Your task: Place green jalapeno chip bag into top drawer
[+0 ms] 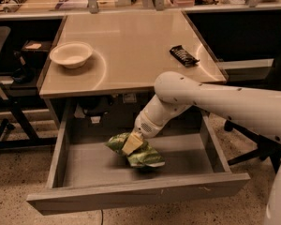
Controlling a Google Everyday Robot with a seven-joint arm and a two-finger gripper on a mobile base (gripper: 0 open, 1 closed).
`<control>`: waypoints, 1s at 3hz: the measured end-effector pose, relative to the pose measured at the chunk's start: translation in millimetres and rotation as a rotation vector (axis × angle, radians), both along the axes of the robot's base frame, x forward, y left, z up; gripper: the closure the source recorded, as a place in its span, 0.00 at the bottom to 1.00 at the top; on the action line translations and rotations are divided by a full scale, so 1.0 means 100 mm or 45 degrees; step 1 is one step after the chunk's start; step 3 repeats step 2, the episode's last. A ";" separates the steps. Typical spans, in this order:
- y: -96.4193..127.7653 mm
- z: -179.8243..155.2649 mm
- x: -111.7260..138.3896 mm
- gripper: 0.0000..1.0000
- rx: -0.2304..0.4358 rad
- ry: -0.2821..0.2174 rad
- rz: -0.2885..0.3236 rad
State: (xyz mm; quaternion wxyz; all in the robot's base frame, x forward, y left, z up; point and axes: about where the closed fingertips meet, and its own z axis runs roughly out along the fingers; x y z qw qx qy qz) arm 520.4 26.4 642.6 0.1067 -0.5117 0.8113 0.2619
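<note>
The top drawer (131,197) stands pulled out beneath the desk (131,36). The green jalapeno chip bag (149,157) lies flat on the drawer floor, near centre. Its long axis runs diagonally from rear-left to front-right. The gripper (132,144) sits down on the bag's middle; whether it is clamped cannot be told.

Dim warm light, claw (132,144) in shadowed drawer (131,192)

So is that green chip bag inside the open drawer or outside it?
Inside. The green jalapeno chip bag lies between the walls of the pulled-out top drawer, with the gripper right at its upper side.
</note>
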 end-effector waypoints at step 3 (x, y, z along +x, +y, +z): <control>0.00 0.00 0.00 0.00 0.000 0.000 0.000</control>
